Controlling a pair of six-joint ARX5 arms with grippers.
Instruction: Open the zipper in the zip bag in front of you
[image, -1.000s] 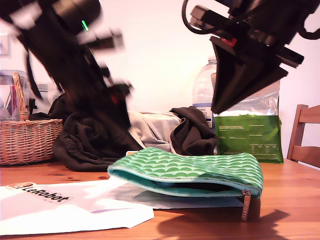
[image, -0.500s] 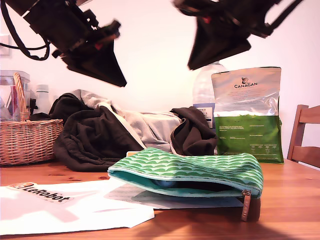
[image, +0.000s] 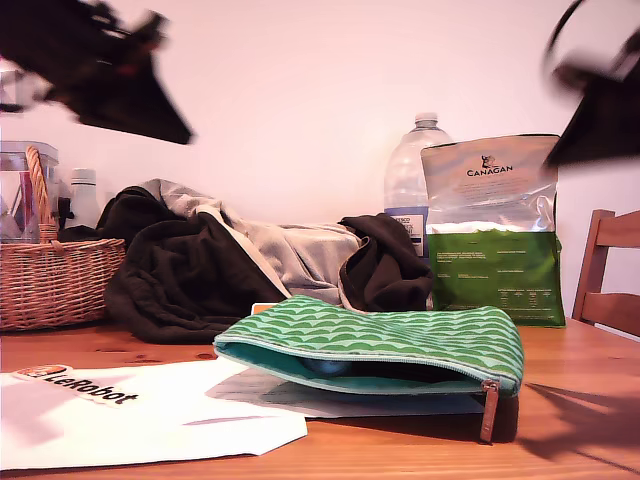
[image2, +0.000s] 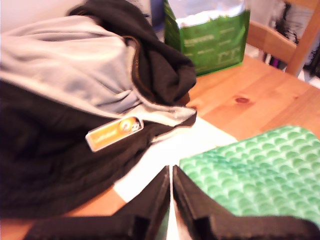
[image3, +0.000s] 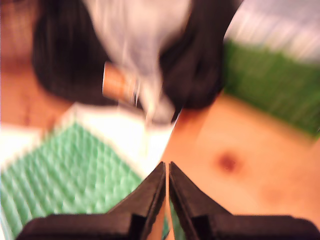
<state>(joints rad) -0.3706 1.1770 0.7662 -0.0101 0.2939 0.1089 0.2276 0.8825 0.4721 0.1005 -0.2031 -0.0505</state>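
Zip bag (image: 400, 345) is seen flat on the wooden table (image: 590, 400), at centre of the exterior view, w/ both arms raised well clear.

The zipper (image: 380, 385) runs along the edge nearest the ext. camera and is judged already largely parted, teal lining showing in the gap; the pull tab (image: 489, 412) hangs at the exterior view's right end. The first gripper (image2: 172, 192) and second gripper (image3: 167, 187) are each seen w/ jaws pressed together, nothing held. The first arm is at left in the ext. view, the second at right. Fabric is judged soft, light and floppy, likely to slide or bunch when tugged, so one end should be pinned while the slim metal tab, small and prob. slippery, is pinched. Paper sheet (image: 120, 410) lies beneath.
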